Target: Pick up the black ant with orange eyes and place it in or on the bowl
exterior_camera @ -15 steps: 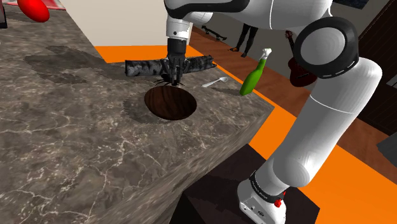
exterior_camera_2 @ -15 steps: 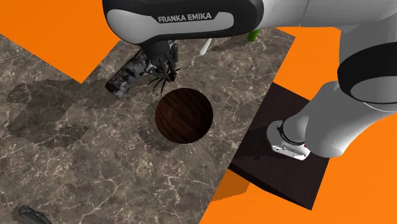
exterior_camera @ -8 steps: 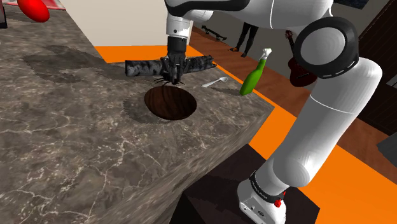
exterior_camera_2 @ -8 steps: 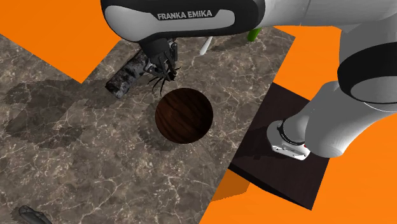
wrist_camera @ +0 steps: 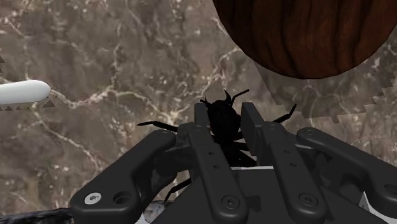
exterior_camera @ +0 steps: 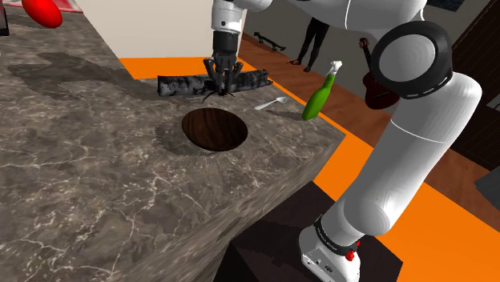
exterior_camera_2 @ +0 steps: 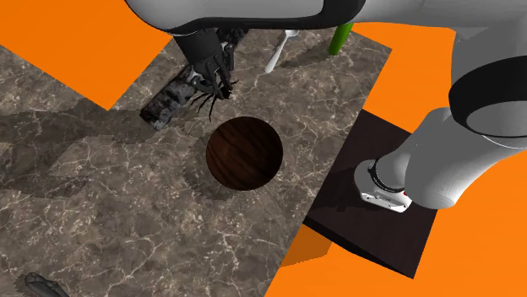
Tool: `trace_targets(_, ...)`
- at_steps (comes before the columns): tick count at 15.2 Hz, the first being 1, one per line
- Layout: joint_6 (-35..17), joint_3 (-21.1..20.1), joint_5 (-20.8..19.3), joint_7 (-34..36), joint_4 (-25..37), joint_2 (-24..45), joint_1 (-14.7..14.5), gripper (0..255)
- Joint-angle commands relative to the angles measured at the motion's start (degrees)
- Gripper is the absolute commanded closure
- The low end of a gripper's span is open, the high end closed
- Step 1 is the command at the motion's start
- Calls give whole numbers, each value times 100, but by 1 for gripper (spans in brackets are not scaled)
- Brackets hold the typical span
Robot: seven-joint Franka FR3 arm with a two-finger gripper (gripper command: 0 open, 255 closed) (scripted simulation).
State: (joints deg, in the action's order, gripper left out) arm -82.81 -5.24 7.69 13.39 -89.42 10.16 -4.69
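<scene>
On the marble table (exterior_camera: 96, 176) sits a dark wooden bowl (exterior_camera: 214, 129). Just beyond its far rim, the claw (exterior_camera: 222, 83) grips the black ant (wrist_camera: 222, 124), its legs splayed. Behind lie a dark log (exterior_camera: 180, 84), 1 white spoon (exterior_camera: 272, 102) and a green bottle (exterior_camera: 319, 94).

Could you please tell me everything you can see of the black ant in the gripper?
The black ant is small and black all over, with a rounded body, two short antennae and thin splayed legs; its eye colour cannot be made out. The black two-finger gripper has its jaws shut on the body, legs sticking out either side. It seems to hang just above the grey marbled counter, short of the dark brown wooden bowl.
</scene>
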Motion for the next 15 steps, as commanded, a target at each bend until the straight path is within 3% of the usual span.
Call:
trace_targets(1,153,-3,2,25,168,14,-2,255)
trace_targets(13,1132,-10,15,166,1363,223,-1,255)
trace_targets(15,1002,-72,83,302,838,-196,-80,255)
